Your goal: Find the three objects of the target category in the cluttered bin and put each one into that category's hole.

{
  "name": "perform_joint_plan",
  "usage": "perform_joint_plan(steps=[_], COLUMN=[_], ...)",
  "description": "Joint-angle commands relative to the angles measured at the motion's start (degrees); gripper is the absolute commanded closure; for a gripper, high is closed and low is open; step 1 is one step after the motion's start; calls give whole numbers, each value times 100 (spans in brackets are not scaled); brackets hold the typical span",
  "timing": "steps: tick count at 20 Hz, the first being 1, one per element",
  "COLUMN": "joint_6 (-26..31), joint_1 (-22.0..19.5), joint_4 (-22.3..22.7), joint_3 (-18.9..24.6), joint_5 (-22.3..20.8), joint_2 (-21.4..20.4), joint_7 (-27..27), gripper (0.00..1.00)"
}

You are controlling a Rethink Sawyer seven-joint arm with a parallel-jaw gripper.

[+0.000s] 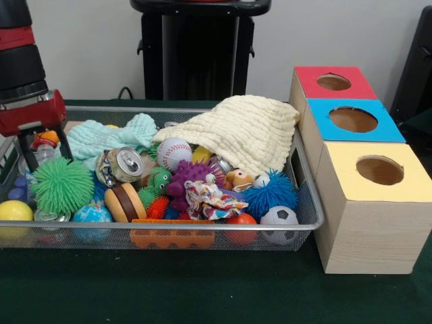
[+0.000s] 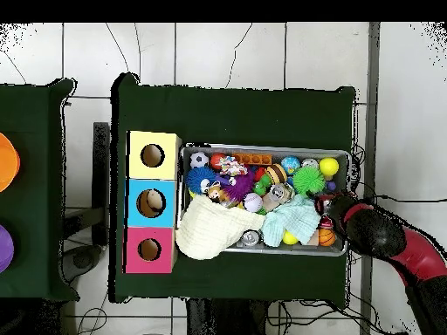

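The wire mesh bin (image 1: 202,228) is full of toys and cloths; it also shows in the overhead view (image 2: 262,148). My gripper (image 1: 46,162) is lowered into the bin's left end in the front view, its black fingers (image 1: 65,145) apart. Between them stands a small see-through bottle (image 1: 44,154) with an orange top, and I cannot tell whether the fingers touch it. In the overhead view the gripper (image 2: 330,208) is at the bin's right end. No other see-through bottle shows. A silver can (image 1: 125,164) lies near the bin's middle.
Three wooden boxes with round holes stand beside the bin: red top (image 1: 334,82), blue top (image 1: 353,119), yellow top (image 1: 379,170). A cream cloth (image 1: 243,131) drapes over the bin's rim towards them. A mint cloth (image 1: 108,138), balls and spiky toys fill the bin.
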Motion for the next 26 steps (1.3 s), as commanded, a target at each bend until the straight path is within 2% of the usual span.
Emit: perform_joint_plan(steps=[1,9,26], joint_6=[848,1055,1231], joint_1=[213,209,331], joint_4=[-601,-663,-1035], joint_3=[85,119,82], joint_5=[-268,-257,-431], joint_2=[108,92,369], joint_7=[-902,-1009,-1209], gripper=[0,0,0])
